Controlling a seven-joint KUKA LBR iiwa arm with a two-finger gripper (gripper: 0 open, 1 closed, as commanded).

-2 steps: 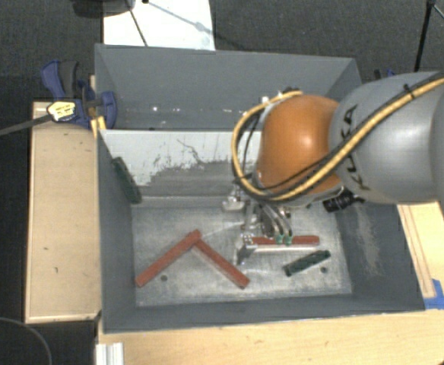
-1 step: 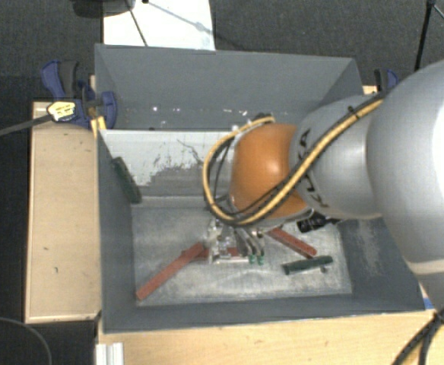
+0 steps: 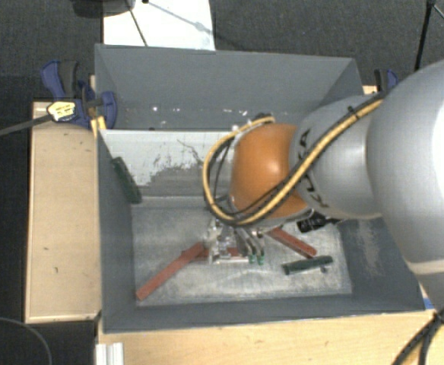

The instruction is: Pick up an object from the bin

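Camera view from my remote seat, starting at the near wall of the grey bin (image 3: 207,314): closest to me a long reddish-brown stick (image 3: 169,272) lies flat on the floor. It slants from the near left corner up toward the middle. To the right, at about the same depth, a dark green pen-like piece (image 3: 307,265) lies nearly level and well apart from the stick.

Just beyond, the gripper (image 3: 233,251) is down at the floor in the middle of the bin, right at the far right end of the long stick. I cannot tell whether it is wide, narrow or gripping anything, since the wrist hides most of it. A small green bit (image 3: 257,259) shows at its right side.

A shorter reddish stick (image 3: 292,242) pokes out to the right, partly under the arm (image 3: 404,173). Above the gripper sits the orange cover (image 3: 260,169), looped by yellow-and-black cables (image 3: 313,154). Farther left, a dark bar (image 3: 125,179) leans along the left wall.
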